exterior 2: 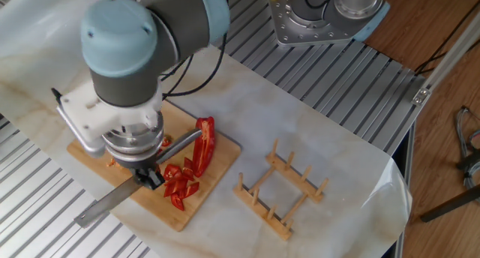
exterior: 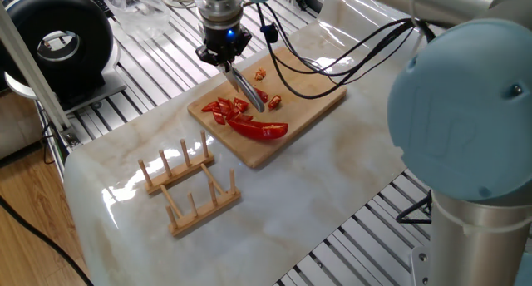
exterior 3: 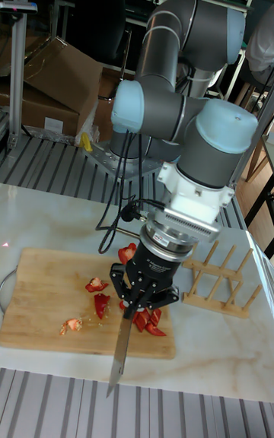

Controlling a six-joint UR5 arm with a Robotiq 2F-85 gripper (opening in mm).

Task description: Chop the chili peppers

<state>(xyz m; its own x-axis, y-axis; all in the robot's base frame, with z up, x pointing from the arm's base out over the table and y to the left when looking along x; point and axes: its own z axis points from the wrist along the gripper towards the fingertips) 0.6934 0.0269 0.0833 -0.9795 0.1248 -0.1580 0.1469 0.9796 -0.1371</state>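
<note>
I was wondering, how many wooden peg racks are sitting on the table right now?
1, on the marble tabletop past the cutting board's end: the wooden rack; none seems hidden.

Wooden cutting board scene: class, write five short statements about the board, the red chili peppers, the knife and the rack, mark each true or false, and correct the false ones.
1. The gripper holds a metal knife. True.
2. The rectangular wooden cutting board is bare. False: red chili peppers lie on it.
3. One long curved chili half is uncut. True.
4. The slatted wooden peg rack stands on the board. False: it stands apart, on the marble-patterned tabletop.
5. The knife lies flat, released. False: the gripper is shut on it.
</note>
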